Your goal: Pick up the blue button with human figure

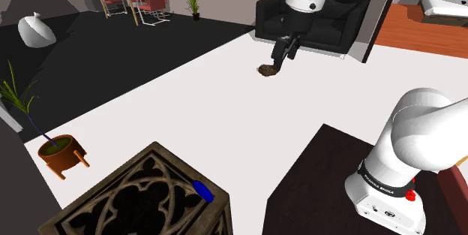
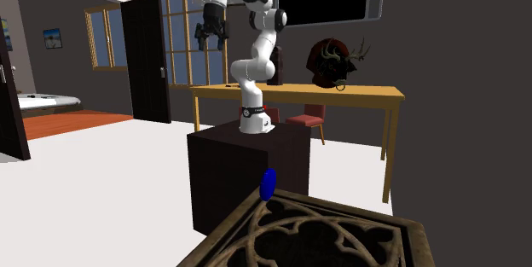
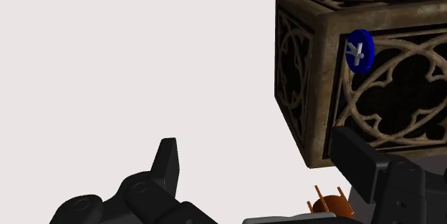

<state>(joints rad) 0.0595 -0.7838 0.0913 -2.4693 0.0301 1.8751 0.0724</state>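
Observation:
The blue button (image 1: 201,190) is a small disc that lies on top of a carved openwork wooden box (image 1: 127,196), close to the box's corner nearest the stand. In the wrist view the blue button (image 3: 359,51) shows a pale human figure on its face, against the carved box (image 3: 301,79). From the second exterior view the blue button (image 2: 268,183) sits at the box's (image 2: 324,231) far edge. My gripper (image 1: 285,49) hangs high in the air, far from the box. The gripper (image 3: 261,172) is open with nothing between its fingers. It appears near the window as gripper (image 2: 210,33).
A plant in an orange pot (image 1: 61,151) stands on the floor beside the box. The dark stand (image 2: 247,163) is right behind the box. A black sofa (image 1: 315,23) and a small brown object (image 1: 267,70) lie beyond the gripper. A long wooden table (image 2: 298,93) stands behind the arm.

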